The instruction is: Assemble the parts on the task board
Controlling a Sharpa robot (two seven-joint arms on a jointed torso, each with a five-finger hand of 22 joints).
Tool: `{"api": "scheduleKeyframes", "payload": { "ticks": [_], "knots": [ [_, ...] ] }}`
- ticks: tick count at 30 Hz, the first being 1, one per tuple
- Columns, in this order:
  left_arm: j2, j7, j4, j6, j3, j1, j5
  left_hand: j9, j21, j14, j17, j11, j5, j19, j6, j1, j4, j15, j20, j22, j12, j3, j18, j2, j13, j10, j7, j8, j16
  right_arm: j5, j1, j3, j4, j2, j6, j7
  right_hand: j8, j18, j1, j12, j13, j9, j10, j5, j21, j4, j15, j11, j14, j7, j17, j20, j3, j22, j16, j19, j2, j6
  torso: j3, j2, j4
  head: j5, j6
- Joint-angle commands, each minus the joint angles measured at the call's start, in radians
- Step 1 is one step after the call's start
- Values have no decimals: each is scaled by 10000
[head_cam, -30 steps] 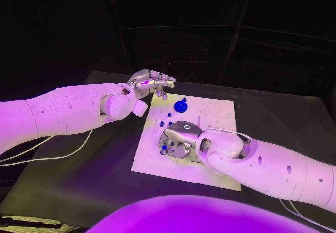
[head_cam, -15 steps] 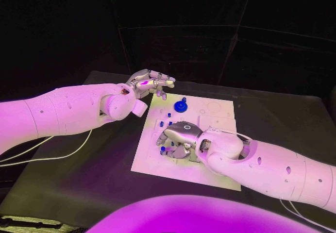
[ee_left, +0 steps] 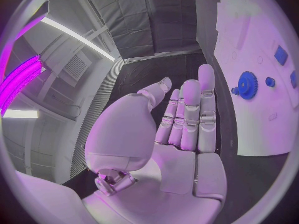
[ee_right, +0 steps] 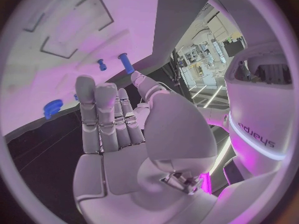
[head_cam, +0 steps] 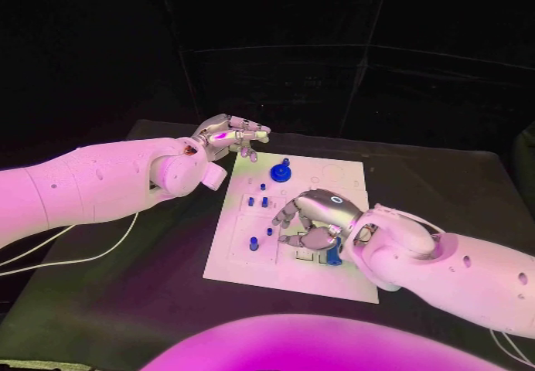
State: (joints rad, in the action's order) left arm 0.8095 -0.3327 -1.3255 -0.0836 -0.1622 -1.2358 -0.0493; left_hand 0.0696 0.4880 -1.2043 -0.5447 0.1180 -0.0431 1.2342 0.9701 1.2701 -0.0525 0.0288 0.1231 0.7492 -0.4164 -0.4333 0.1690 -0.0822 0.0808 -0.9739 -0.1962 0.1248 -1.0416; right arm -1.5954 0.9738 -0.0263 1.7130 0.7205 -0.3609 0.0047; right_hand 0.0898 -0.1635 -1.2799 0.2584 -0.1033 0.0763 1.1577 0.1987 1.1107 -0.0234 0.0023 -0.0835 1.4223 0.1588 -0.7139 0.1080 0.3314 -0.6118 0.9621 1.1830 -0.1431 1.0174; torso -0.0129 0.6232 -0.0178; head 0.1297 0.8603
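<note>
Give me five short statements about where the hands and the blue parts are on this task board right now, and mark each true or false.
1. The left hand is off the far left corner of the white rectangular task board, holding nothing. True.
2. The round blue gear part lies at the near edge of the board. False: it sits near the far edge, close to the left hand.
3. The right hand is over the middle of the board. True.
4. The left hand grips the blue gear. False: in the left wrist view its fingers are straight and bare, and the gear lies apart on the board.
5. Several small blue pegs stand on the board between the gear and the right hand. True.
</note>
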Motion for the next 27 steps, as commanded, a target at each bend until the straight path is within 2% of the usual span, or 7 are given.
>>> {"api": "scheduleKeyframes", "payload": {
  "ticks": [1,5,7,8,11,18,27],
  "knots": [
    [66,-46,-38,103,6,-14,30,-11,-33,79,10,10,-66,41,-75,28,-43,11,26,-10,-25,-17,126,38,-11,70,16,56,7,3437,187,20,329,769,-1001,-119,178,42,-104,887,-413,51,1146,110,332,-45,-289,347,172,-236,-484,-217,-157,-587,408,335,79,370,-28,-56,78,-385,-123],
    [147,-43,-74,85,4,-13,30,-11,-33,79,10,10,-66,41,-75,28,-43,11,26,-10,-25,-17,126,38,-11,70,16,56,7,4339,283,17,601,1767,-683,-689,332,380,306,2626,-1663,40,1670,411,1384,212,-573,584,641,-517,-1910,-518,-679,-2449,1570,1280,71,568,-23,-85,174,-770,-229],
    [192,-37,-95,73,2,-13,31,-11,-35,82,17,11,-66,42,-78,23,-43,12,27,-12,-29,-15,126,33,-13,73,14,58,7,4206,303,14,666,2148,-424,-1003,427,518,1008,4537,-3676,60,2063,1380,1817,698,-603,680,819,-569,-2901,-565,-1117,-3247,2322,1616,38,627,-28,-92,235,-1038,-255],
    [210,-36,-101,68,2,-13,31,-11,-37,86,27,13,-65,44,-83,15,-44,13,27,-15,-34,-14,125,26,-15,79,13,60,8,4087,307,12,684,2276,-331,-1139,573,505,923,5917,-5199,105,1609,1695,2057,828,-600,731,812,-611,-3325,-754,-1426,-3584,2680,1723,221,580,-31,-90,254,-1101,-278],
    [258,-40,-109,54,-1,-12,31,-11,-37,86,27,13,-65,44,-83,15,-44,13,27,-15,-34,-14,125,26,-15,79,13,60,8,3584,308,5,765,2733,-80,-1722,826,666,1050,7379,-6956,242,1595,1653,2354,1091,-671,750,848,-628,-3986,-611,-1946,-4130,3169,1864,268,599,-32,-88,307,-1291,-332],
    [334,-49,-131,37,-6,-10,31,-11,-37,86,27,13,-65,44,-83,15,-44,13,27,-15,-34,-14,125,26,-15,79,13,60,8,2847,200,-4,920,3094,78,-2967,1126,655,1681,8372,-8296,469,1591,1546,2461,1817,-632,712,791,-649,-4121,-619,-2943,-4264,3271,1839,217,415,-25,-91,312,-1444,-345],
    [355,-66,-225,44,-10,-7,31,-11,-38,82,18,13,-65,45,-82,10,-43,14,28,-17,-39,-12,125,22,-15,78,13,64,0,2233,-119,-9,789,2635,422,-4337,1489,656,1688,8593,-8809,747,1512,895,2508,2589,-621,705,784,-651,-4208,-610,-3896,-4326,3319,1816,290,178,-37,-76,275,-1470,-330]
  ]
}}
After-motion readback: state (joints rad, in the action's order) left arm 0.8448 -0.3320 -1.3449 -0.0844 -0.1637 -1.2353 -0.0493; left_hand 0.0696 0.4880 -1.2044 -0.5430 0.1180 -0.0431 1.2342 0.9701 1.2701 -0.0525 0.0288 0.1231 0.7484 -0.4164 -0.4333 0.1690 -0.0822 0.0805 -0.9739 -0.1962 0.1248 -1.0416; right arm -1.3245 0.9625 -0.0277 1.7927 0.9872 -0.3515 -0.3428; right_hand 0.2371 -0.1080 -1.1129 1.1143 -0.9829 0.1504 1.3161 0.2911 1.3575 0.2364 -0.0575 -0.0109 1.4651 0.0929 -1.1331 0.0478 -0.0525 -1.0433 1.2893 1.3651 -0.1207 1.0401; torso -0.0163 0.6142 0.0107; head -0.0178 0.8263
